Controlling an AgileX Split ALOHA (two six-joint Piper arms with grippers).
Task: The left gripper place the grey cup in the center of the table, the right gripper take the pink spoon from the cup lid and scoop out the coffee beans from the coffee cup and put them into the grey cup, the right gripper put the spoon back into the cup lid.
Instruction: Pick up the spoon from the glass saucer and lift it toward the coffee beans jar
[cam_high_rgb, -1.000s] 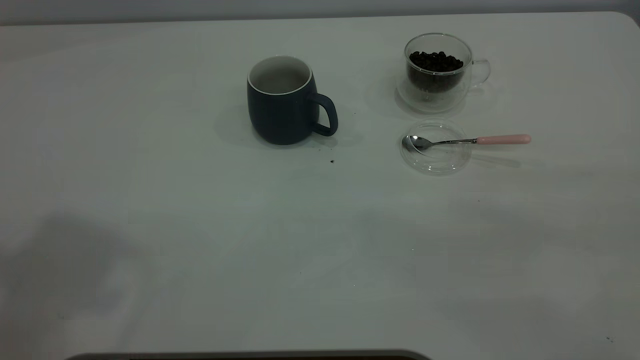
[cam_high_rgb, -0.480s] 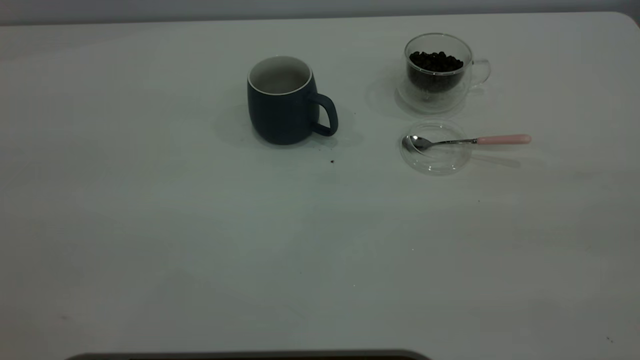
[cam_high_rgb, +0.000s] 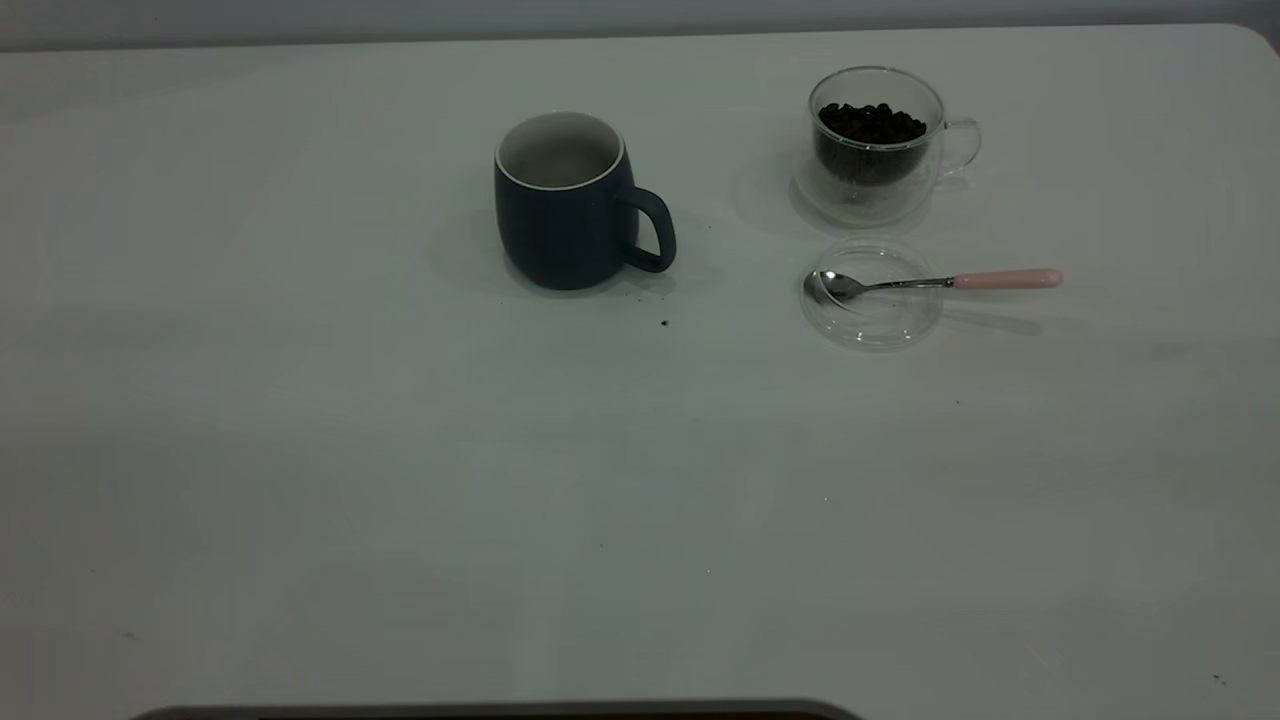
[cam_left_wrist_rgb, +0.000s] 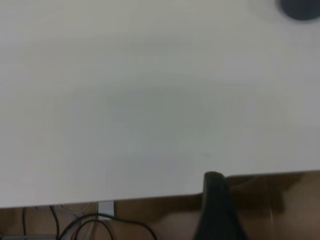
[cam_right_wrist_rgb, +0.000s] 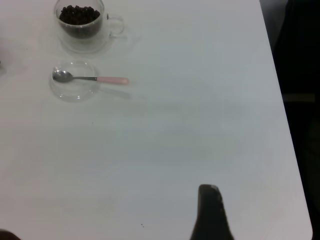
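So the grey cup (cam_high_rgb: 567, 203) is sitting upright on the white table (cam_high_rgb: 400, 480), roughly mid-table and toward the far edge in the exterior view, with its loop handle pointing toward the coffee cup (cam_high_rgb: 878, 140). Its off-white inside looks bare from here, no beans that I can make out. Taking the grey cup as the landmark: the coffee cup stands well off on its handle side and a bit farther back, upright, with a heap of dark coffee beans (cam_high_rgb: 870, 124) inside. Just in front of the coffee cup, near it but not touching, lies the clear cup lid (cam_high_rgb: 872, 318), flat on the table. The pink spoon (cam_high_rgb: 930, 282) rests across the lid, its shiny bowl inside the lid's rim on the side nearer the grey cup, and its pale pink handle sticks out past the rim on the side away from the grey cup. A tiny dark speck (cam_high_rgb: 664, 322) sits on the table just in front of the grey cup's handle. Neither arm shows in the exterior view. In the wrist views, the left gripper (cam_left_wrist_rgb: 216, 210) hangs by the table's edge, well away from the grey cup, and the right gripper (cam_right_wrist_rgb: 210, 212) is over bare table, well apart from lid and spoon. Only one dark fingertip shows for each, but both jaws stand open.
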